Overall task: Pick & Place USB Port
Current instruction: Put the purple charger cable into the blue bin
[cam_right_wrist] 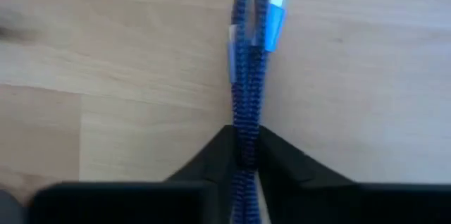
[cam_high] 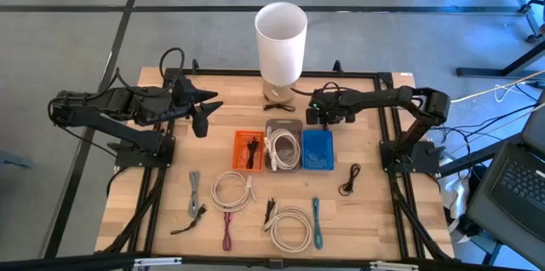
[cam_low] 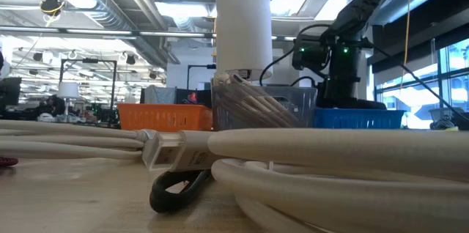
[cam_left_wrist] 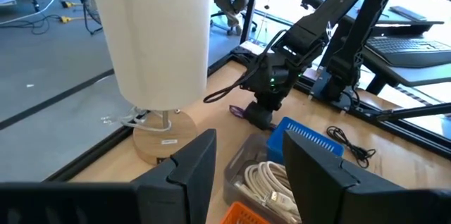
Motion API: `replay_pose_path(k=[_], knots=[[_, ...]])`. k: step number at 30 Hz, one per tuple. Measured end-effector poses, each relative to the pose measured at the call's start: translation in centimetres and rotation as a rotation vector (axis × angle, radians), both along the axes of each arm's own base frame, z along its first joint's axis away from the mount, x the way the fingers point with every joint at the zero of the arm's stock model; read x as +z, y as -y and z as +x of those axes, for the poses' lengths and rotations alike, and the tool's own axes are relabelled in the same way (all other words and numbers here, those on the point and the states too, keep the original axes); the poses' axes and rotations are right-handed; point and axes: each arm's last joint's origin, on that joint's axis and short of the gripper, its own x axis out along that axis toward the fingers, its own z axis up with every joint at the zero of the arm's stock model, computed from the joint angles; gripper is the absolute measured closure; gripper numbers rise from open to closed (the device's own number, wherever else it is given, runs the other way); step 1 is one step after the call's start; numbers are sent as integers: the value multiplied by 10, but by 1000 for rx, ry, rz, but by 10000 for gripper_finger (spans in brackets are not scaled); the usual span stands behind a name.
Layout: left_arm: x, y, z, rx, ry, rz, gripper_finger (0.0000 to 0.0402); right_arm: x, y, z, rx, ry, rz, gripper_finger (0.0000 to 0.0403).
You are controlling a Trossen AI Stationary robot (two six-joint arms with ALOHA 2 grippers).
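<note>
A blue braided USB cable (cam_right_wrist: 246, 55) with light-blue plugs (cam_right_wrist: 277, 11) shows in the right wrist view, bunched in several strands over bare wood. My right gripper (cam_right_wrist: 243, 138) is shut on it and is down at the table near the far edge of the blue bin (cam_high: 318, 149), beside the lamp base. My left gripper (cam_left_wrist: 250, 155) is open and touches nothing; it hangs above the table's left side (cam_high: 203, 121), left of the orange bin (cam_high: 249, 149). My right gripper pinches the blue cable's bunched strands (cam_right_wrist: 244, 115) between its two fingers, which come from above and point down. The strands run on past the fingertips over the wood, with both plugs at the far end. I cannot tell whether that end touches the table.
A tall white lamp (cam_high: 281, 39) stands on a wooden base at the far edge. A clear bin (cam_high: 283, 145) holding a white cable sits between the orange and blue bins. White coils (cam_high: 232, 190), grey, magenta, teal and black cables lie on the table's near half.
</note>
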Motion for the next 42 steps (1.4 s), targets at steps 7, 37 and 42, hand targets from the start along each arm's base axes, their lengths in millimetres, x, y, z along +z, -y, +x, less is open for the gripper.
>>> replay_pose_path(k=[7, 37, 42], knots=[[0, 0, 0, 7, 11, -20, 245, 7, 1, 0, 84, 16, -53, 377], [0, 0, 1, 11, 9, -22, 245, 226, -97, -33, 176, 458, -456, 389], [-1, 0, 2, 9, 0, -14, 245, 190, -135, -27, 130, 475, -350, 389]])
